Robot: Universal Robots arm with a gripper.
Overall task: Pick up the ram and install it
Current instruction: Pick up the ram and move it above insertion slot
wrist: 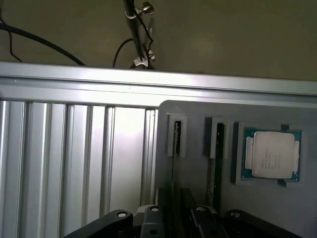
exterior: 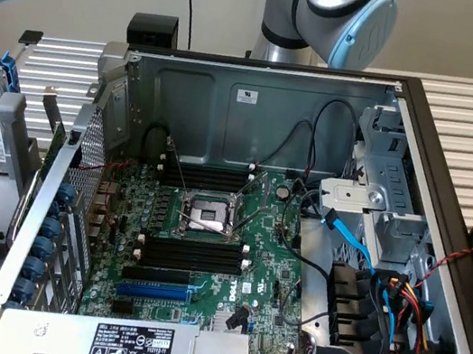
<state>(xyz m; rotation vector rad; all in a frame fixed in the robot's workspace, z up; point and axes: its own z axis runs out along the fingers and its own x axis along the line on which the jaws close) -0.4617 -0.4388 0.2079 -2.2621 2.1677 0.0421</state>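
In a tray, the ram

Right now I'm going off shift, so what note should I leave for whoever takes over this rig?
Gripper: over the grey holder tray; open or shut not visible.
Two long, narrow dark ram sticks stand on edge in that tray.
Done: no stick installed yet.
Left: pick-up and install; the black memory slots with white end clips look bare.
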